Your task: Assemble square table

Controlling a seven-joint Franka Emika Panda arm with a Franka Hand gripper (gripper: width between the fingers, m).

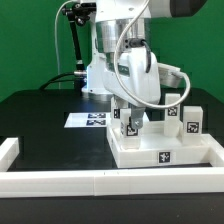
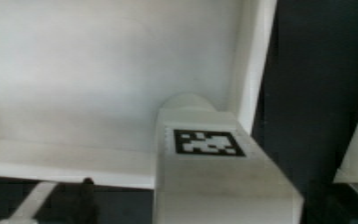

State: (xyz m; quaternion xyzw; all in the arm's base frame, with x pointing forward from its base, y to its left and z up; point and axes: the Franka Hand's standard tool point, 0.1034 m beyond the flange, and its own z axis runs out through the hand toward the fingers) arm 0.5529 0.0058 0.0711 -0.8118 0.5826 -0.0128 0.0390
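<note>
The square table's white slab lies on the black table in front of the arm, with a marker on its front face. My gripper is down over the slab's side on the exterior view's left, open around a white leg block that stands upright on or just above the slab. In the wrist view the leg block with its marker runs between my dark fingers, my gripper open round it, and the slab lies behind it. Two more leg blocks stand at the slab's side on the exterior view's right.
A long low white barrier wall runs along the front and turns back at both ends. The marker board lies flat at the exterior view's left of the arm. The robot's base and cables stand behind.
</note>
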